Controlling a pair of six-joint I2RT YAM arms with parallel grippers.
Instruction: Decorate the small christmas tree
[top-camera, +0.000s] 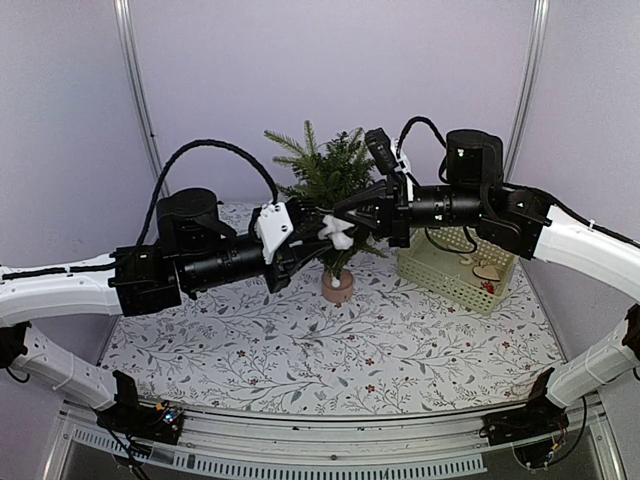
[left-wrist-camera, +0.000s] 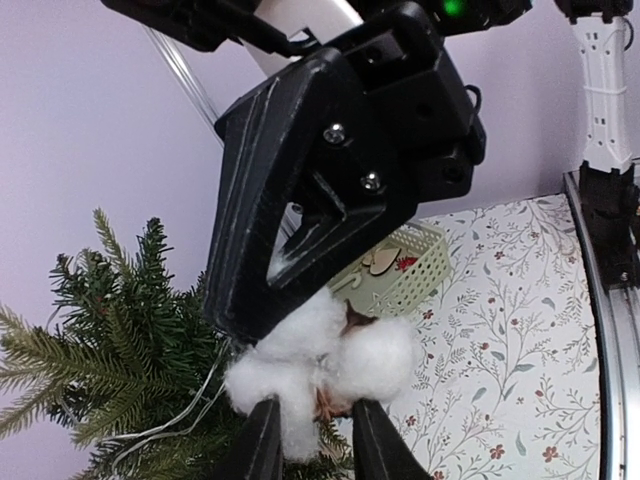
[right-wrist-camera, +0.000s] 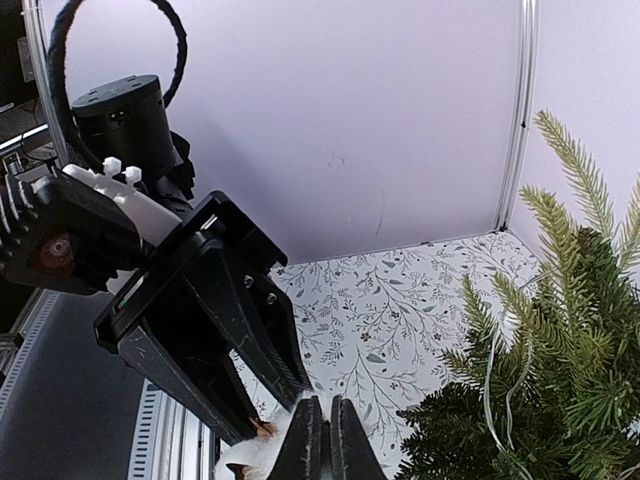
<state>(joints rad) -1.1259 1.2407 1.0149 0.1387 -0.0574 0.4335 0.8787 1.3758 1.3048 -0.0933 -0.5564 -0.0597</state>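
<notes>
Upright on its round tan base toward the back of the floral-patterned counter (top-camera: 300, 350): the small christmas tree (top-camera: 325, 175), dark green, branches spread. Directly in front of its mid-height branches, meeting tip to tip from either side: the left claw (top-camera: 318, 235) and the right claw (top-camera: 342, 213). Between the two, a white cotton tuft (top-camera: 340, 235), in the air above the tree's base.

From the left wrist: left claw (left-wrist-camera: 316, 445) narrowly parted, fingers (left-wrist-camera: 262, 445) on both sides of the lower part of the cotton tuft (left-wrist-camera: 300, 360), not yet gripping it, a brownish stub showing in the fluff. Tree (left-wrist-camera: 120, 340) to the left of the tuft and just behind it, needles close to the fluff, thin pale strands (left-wrist-camera: 190, 405) trailing through the branches. Right claw large overhead, its tip sunk into the top of the cotton.

From the right wrist: right claw (right-wrist-camera: 320, 405) pinched fully together, nothing visible between the fingers; no telling about any wisp caught at the very tip. Tree (right-wrist-camera: 540, 370) to the right, near but apart from the fingers. Left claw (right-wrist-camera: 255, 425) just to the left, almost touching.

Right of the tree on the counter, apart from both claws: a pale green basket (top-camera: 440, 275) with wooden ornaments inside.
</notes>
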